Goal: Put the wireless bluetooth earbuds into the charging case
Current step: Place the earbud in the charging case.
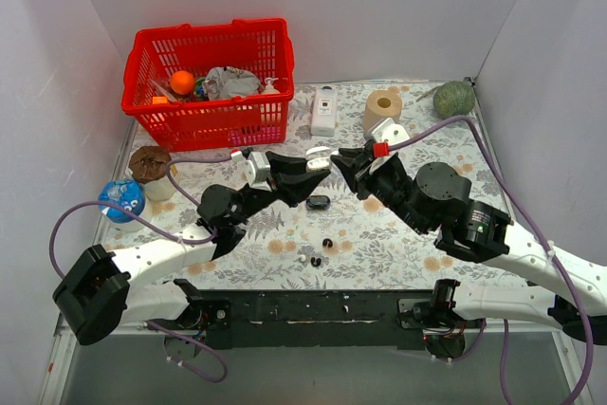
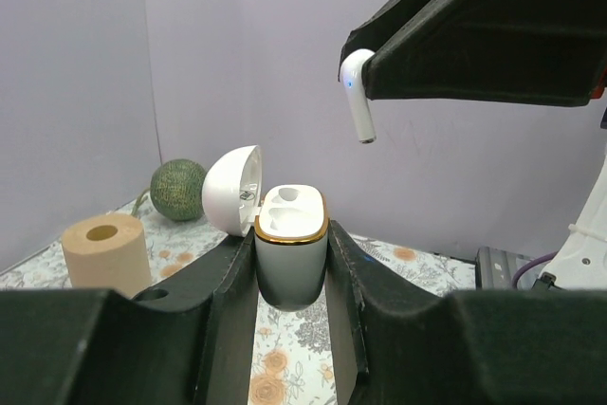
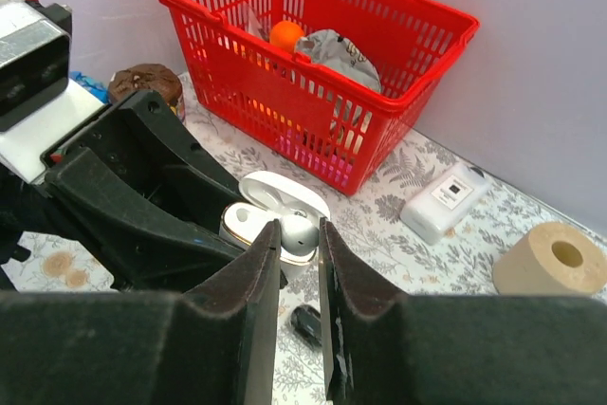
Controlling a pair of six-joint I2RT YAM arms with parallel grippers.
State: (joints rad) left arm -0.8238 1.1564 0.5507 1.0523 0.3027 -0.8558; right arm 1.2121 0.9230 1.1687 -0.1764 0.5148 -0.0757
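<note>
My left arm and right arm are white shells with chunky black joint housings, and a purple cable loops out from each. My fingers are matte black wedges with a faintly fuzzy surface. A red tag marks my right wrist, and both bases sit on a black rail.

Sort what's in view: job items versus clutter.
Job: white stemmed plastic earbud in right gripper; open white gold-rimmed plastic charging case in left gripper; tiny loose buds.
Clutter: red plastic basket; beige paper roll; green round melon; white flat bottle.
</note>
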